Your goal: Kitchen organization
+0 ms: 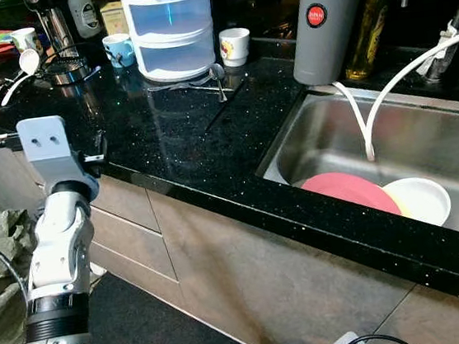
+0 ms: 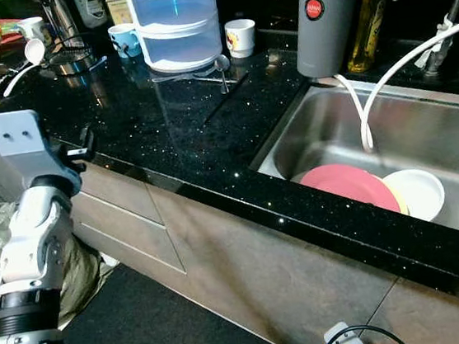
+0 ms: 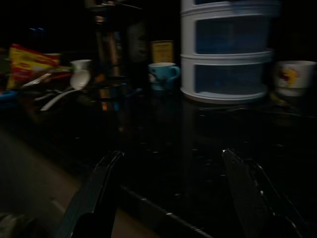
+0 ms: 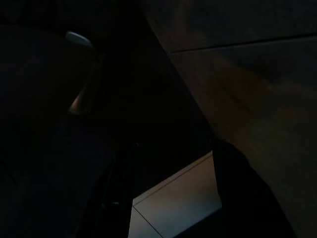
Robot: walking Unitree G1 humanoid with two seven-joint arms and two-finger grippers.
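Left eye view: black speckled countertop (image 1: 200, 134) running across, steel sink (image 1: 424, 129) set into it at the right end. Inside the sink, a pink plate (image 1: 349, 191) leaning beside a white bowl (image 1: 419, 198), touching it. Behind the sink's back-left corner, a grey water dispenser (image 1: 326, 20) with a white hose (image 1: 393, 78) looping down into the basin. Farther along from the sink, a stacked clear container (image 1: 170, 25), with a white mug (image 1: 234, 45) just beside it on the sink side and a blue mug (image 1: 118, 48) on the far side. Metal spoon (image 1: 218, 78) lying in front of the container. Left arm raised at the counter's front edge, well away from the sink.

Right eye view: same scene; white ladle (image 2: 30, 55) beyond the blue mug, away from the sink.

Left wrist view: left gripper (image 3: 173, 193) spread wide, empty, hovering over the counter edge, facing the container.

Right wrist view: very dark; right gripper (image 4: 171, 188) parted, holding nothing, over floor beside a cabinet front (image 4: 237, 74).
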